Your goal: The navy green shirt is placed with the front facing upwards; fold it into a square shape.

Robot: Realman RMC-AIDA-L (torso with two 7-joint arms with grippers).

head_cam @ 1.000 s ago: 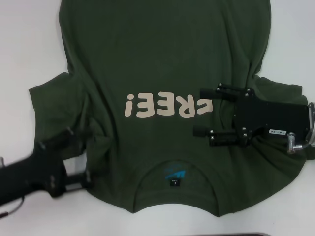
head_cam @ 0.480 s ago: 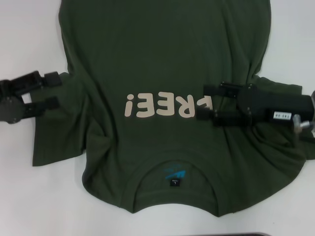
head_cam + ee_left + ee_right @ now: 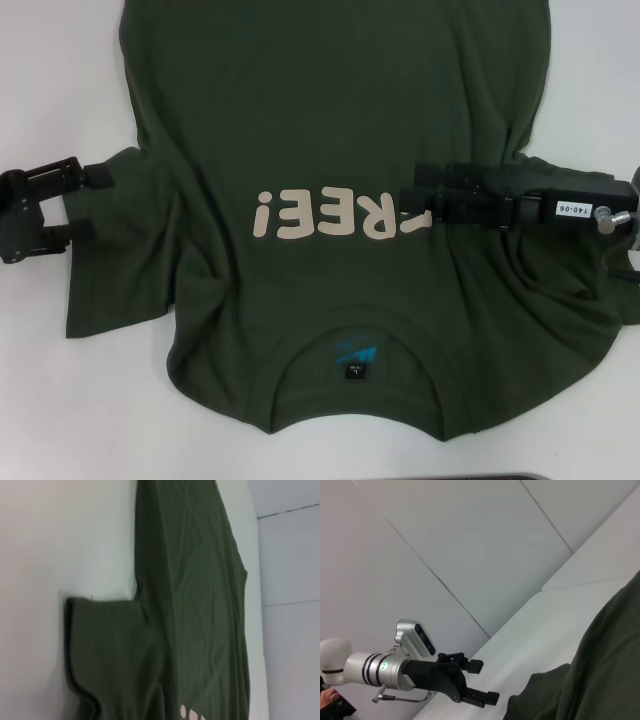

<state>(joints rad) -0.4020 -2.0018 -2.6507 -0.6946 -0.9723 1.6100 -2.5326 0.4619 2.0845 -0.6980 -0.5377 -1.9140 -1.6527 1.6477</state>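
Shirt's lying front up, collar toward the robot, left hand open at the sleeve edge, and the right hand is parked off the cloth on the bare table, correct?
Not quite. The head view shows the right hand over the dark olive-green cotton T-shirt, at the end of its cream block lettering, not on bare table. The rest holds: collar nearest the robot, left hand open at the sleeve edge.

You see the navy green shirt (image 3: 340, 150) lying flat, front up, on the white table (image 3: 60, 400). Its collar faces you, cream lettering crosses the chest, both short sleeves are spread, and wrinkles gather near the armpits.
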